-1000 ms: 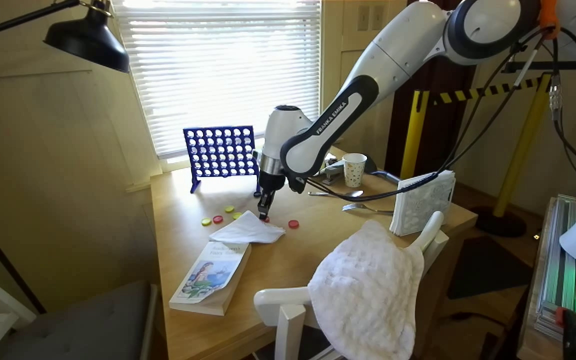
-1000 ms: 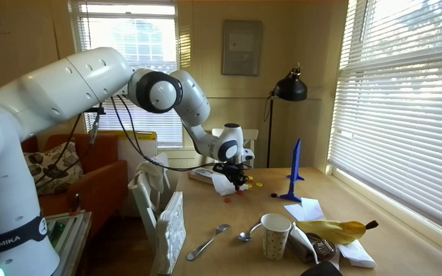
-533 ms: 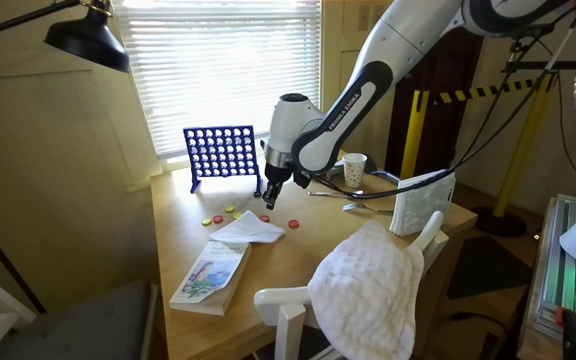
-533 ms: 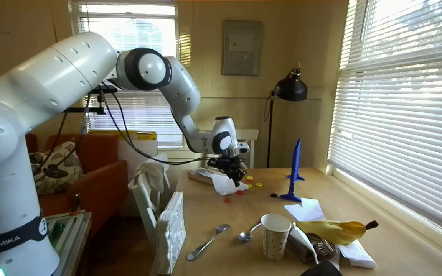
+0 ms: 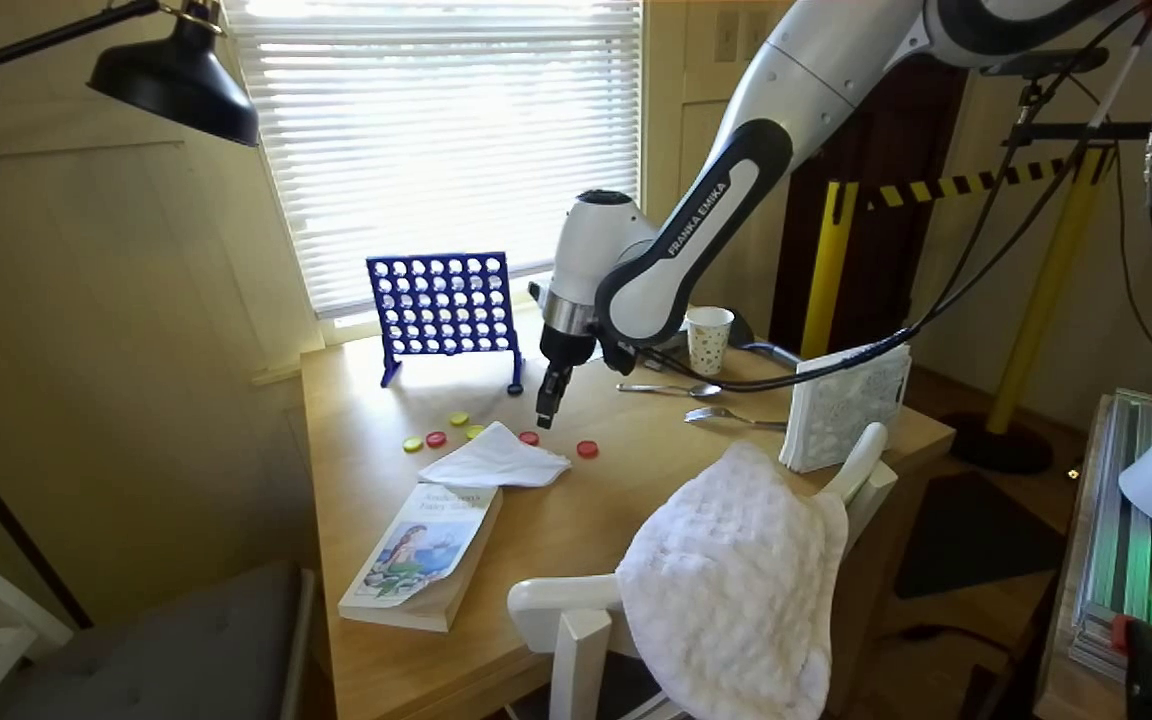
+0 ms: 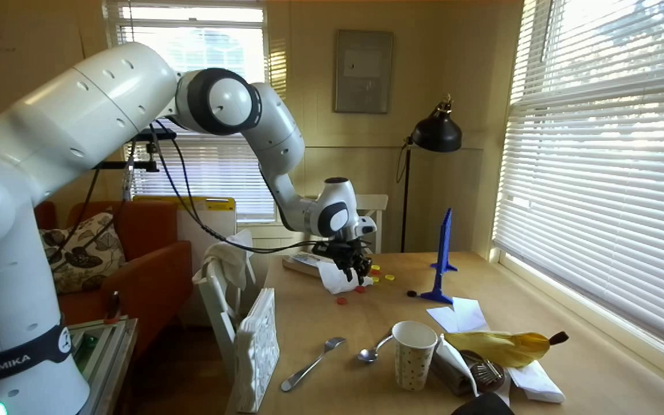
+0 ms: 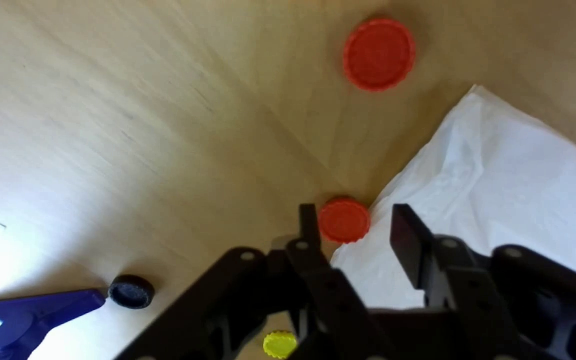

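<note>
End effector (image 7: 354,217) poised above a red disc (image 7: 344,221), empty, its fingers (image 7: 309,222) parted.
In the wrist view the gap looks wider than the disc, which lies on the counter (image 7: 168,125) between the fingertips, closer to the 9 o'clock one. Judged by this pose, the step is lining up over the disc; a grasp from here would call for a slight shift toward 9 o'clock, then a straight descent with one finger either side. A white napkin (image 7: 513,185) at 3 o'clock touches the disc or lies just beside it. Farther out come a yellow disc (image 7: 279,345) at 7 o'clock, a second red disc (image 7: 379,55) at 12, and a black disc (image 7: 131,291) between 8 and 9, just beside the foot of the blue rack (image 7: 43,307).
</note>
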You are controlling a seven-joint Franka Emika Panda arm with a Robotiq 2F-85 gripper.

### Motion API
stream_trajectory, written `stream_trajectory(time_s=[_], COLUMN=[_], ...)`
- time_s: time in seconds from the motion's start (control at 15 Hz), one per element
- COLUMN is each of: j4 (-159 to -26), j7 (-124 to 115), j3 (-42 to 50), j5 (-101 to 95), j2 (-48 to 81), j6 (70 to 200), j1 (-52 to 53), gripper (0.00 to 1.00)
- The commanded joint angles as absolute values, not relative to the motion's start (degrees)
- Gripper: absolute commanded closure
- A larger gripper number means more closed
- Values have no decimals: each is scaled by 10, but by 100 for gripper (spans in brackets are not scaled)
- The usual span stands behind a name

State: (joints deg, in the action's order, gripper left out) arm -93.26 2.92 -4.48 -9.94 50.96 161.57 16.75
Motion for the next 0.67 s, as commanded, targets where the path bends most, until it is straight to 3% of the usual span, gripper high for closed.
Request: stream_trajectory(time_s=[0.0, 0.2, 0.33, 0.4, 0.47, 0.6], j4=[-951, -951, -950, -936, -936, -937], j7=[53, 80, 92, 69, 75, 80], j3=[-60, -79, -93, -71, -76, -81], j5=[-98, -95, -91, -96, -96, -95], j2=[499, 503, 507, 511, 511, 511], j6=[1625, 1631, 1634, 1618, 1619, 1620], j1=[147, 126, 112, 133, 127, 122], gripper=[24, 4, 0, 8, 1, 0])
